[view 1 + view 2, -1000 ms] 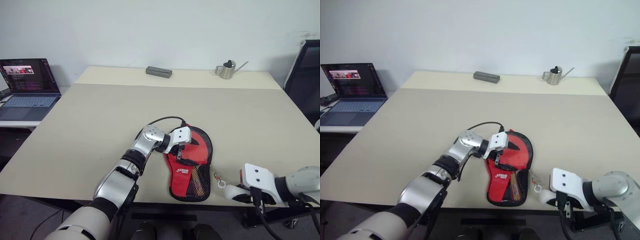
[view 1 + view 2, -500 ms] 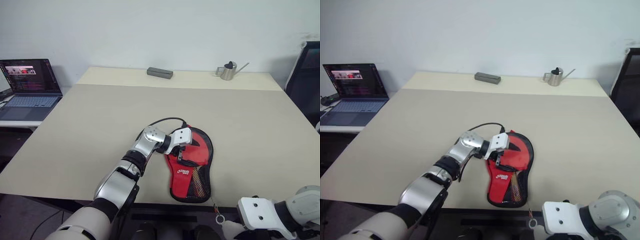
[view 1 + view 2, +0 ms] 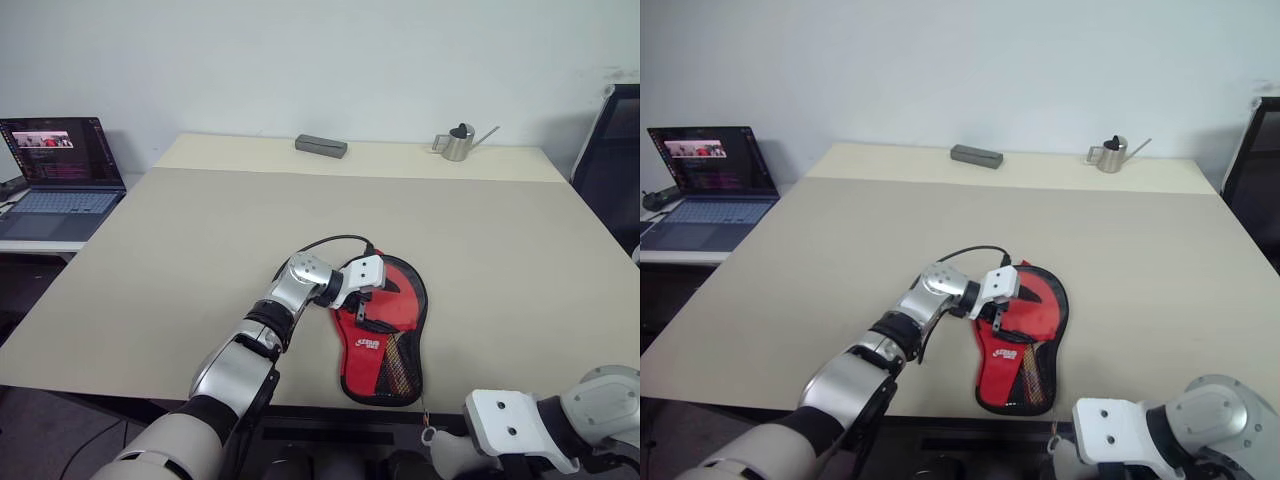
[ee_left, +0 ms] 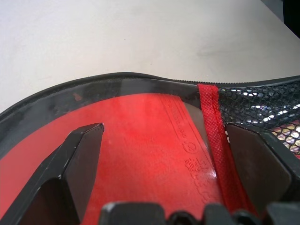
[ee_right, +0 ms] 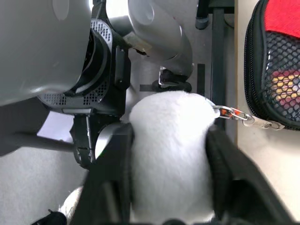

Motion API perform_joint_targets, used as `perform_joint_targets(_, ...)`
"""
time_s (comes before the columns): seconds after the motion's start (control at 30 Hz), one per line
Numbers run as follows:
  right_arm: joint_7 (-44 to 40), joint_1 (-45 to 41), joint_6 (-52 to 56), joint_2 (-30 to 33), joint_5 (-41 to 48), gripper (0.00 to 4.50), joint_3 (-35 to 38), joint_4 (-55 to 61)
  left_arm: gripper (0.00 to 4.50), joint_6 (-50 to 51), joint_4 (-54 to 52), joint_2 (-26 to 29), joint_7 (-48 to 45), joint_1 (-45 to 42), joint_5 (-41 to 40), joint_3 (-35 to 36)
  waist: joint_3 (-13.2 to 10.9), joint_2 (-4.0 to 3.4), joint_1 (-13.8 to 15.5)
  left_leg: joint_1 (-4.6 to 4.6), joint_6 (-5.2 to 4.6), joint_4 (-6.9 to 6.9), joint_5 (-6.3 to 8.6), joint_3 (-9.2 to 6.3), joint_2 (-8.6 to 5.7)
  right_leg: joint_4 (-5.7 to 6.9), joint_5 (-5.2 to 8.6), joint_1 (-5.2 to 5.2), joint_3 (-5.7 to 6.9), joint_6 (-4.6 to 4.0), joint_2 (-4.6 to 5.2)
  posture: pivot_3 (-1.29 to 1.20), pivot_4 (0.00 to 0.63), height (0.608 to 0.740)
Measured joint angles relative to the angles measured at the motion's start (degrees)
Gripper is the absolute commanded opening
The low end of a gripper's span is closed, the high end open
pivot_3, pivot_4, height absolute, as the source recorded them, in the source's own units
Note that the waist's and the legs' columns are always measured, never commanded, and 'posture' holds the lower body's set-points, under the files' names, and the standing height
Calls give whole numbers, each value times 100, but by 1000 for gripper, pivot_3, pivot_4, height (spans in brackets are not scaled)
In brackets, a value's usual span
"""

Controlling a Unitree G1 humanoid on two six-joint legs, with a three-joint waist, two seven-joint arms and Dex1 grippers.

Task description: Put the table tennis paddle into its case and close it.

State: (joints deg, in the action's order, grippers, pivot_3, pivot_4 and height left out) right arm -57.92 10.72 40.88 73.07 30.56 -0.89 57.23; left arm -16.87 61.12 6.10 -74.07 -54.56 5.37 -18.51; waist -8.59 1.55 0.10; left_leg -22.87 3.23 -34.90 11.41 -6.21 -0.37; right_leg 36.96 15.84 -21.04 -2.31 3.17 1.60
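Note:
The case (image 3: pixel 385 330) lies flat near the table's front edge, red side up, with its narrow mesh end (image 4: pixel 262 103) toward me. The table tennis paddle's red rubber (image 4: pixel 140 131) shows through the clear panel, and its striped handle (image 3: pixel 398 368) shows behind the mesh. My left gripper (image 3: pixel 368 302) rests on the round part of the case, open, with both black fingers (image 4: pixel 79 159) spread on the panel. My right gripper (image 5: pixel 168 140) hangs below the table's front edge, right of the case. Its fingers are on either side of the white pom-pom charm (image 5: pixel 168 154). A short chain (image 5: pixel 234 115) runs from the charm to the case's zipper rim.
A laptop (image 3: pixel 60 175) stands open on a side table at the left. A grey block (image 3: pixel 321 146) and a metal watering can (image 3: pixel 458 141) sit at the table's far edge. A black chair (image 3: pixel 612 150) is at the right.
My right gripper has moved off the table's front edge, down and a little left, taking the pom-pom and chain with it. The left gripper and case have stayed put.

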Motion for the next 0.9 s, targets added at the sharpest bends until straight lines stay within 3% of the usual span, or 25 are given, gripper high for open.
perform_joint_targets(0.2, 391, -770, 591, -578, 1353, 1937, 792, -117, 4500, 0, 35, -23, 100, -29, 0, 1, 0, 1, 2, 7, 0, -3, 0, 0, -2, -1, -1, 12, 0, 1, 5, 0, 150, 740)
perform_joint_targets(0.37, 566, -1595, 609, -888, 1573, 1937, 996, -1103, 4500, 83, -30, -49, 69, 21, -88, 119, -6, 8, 2, 3, -1, -5, 0, 1, -6, -4, 2, 10, 1, -4, 12, 0, 150, 740)
perform_joint_targets(0.53, 124, -1460, 777, -618, 1807, 1937, 1123, -1521, 4500, 183, -159, 4, -104, 70, -170, 158, -13, -4, 4, -17, -18, 5, 10, 1, -6, 4, 5, -19, 1, -2, 6, 0, 150, 740)
perform_joint_targets(0.67, -333, -1101, 1012, -332, 2054, 2845, 1315, -1533, 4500, 213, -287, 39, -83, 143, -172, 160, -17, -5, -5, -16, -24, 4, 14, 3, -4, 4, 6, -18, 1, -3, 3, 0, 150, 740)
perform_joint_targets(0.8, -495, -1055, 1233, -323, 2538, 4268, 1614, -1513, 4500, 268, -364, 62, -35, 182, -172, 161, -23, -4, -18, -11, -24, 1, 13, 7, -2, 4, 6, -14, -2, 0, 3, 0, 150, 740)
perform_joint_targets(0.83, -502, -1070, 1284, -323, 2660, 4484, 1705, -1519, 4500, 272, -386, 64, -32, 193, -172, 161, -24, -2, -18, -10, -24, 1, 13, 7, -1, 4, 5, -14, -2, 0, 3, 0, 150, 740)
perform_joint_targets(0.9, -497, -1165, 1361, -318, 2822, 4484, 1833, -1570, 4500, 283, -413, 65, -32, 201, -172, 161, -25, -3, -21, -10, -24, 1, 13, 8, -1, 3, 5, -14, -3, 0, 3, 0, 150, 740)
